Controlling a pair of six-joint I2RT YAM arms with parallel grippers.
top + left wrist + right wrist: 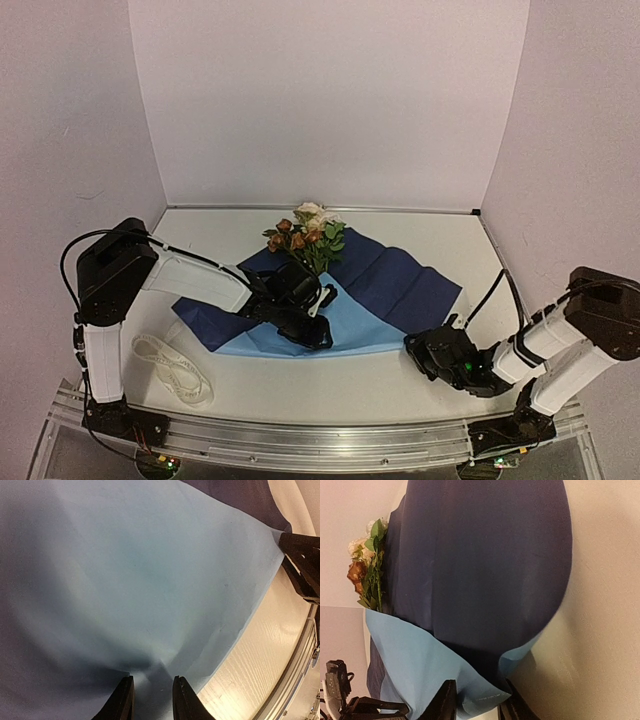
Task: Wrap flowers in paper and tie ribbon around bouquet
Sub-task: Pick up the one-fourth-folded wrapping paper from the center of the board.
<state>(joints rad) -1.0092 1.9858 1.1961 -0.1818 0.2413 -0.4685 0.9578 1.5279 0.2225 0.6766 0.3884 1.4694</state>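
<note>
My left gripper (152,682), nearly closed, pinches a pucker mid-paper (150,580) near the flowers (308,232) at its far edge; my right gripper (479,686) straddles the near-right corner, bite unclear, so I'd confirm grip, then fold slowly.

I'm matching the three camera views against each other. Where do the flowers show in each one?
Top external: flowers at centre, at the far end of the paper.
Left wrist: not in view.
Right wrist: flowers at the upper left, beside the paper.
Shared landmark: the paper, seen in all three.
</note>
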